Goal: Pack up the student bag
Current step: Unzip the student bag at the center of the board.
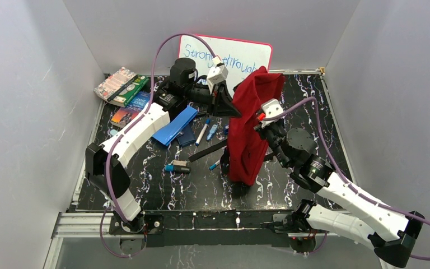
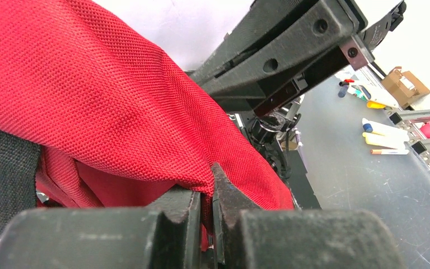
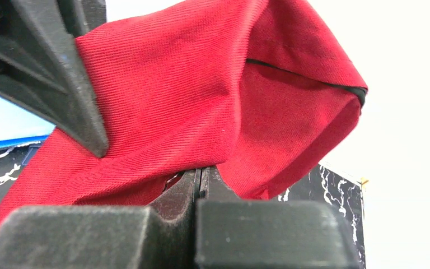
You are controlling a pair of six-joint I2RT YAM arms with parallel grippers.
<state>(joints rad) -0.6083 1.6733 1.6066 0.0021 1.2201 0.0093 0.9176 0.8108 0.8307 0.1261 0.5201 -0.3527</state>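
Note:
The student bag [image 1: 252, 123], a soft red backpack, hangs upright over the middle of the table, held from both sides. My left gripper [image 1: 232, 109] is at its upper left edge, and in the left wrist view the left gripper [image 2: 208, 193] is shut on a fold of the bag's red fabric [image 2: 106, 101]. My right gripper [image 1: 264, 119] is at the bag's right side. In the right wrist view the right gripper [image 3: 201, 175] is shut at the lower edge of the draped fabric [image 3: 201, 84]. A black strap [image 1: 207, 151] trails from the bag to the left.
Books [image 1: 120, 84] are stacked at the back left. A blue folder [image 1: 174, 126], markers [image 1: 202, 133] and a small dark item [image 1: 177, 167] lie on the black marbled table [image 1: 162, 190] left of the bag. A whiteboard [image 1: 229, 56] leans against the back wall.

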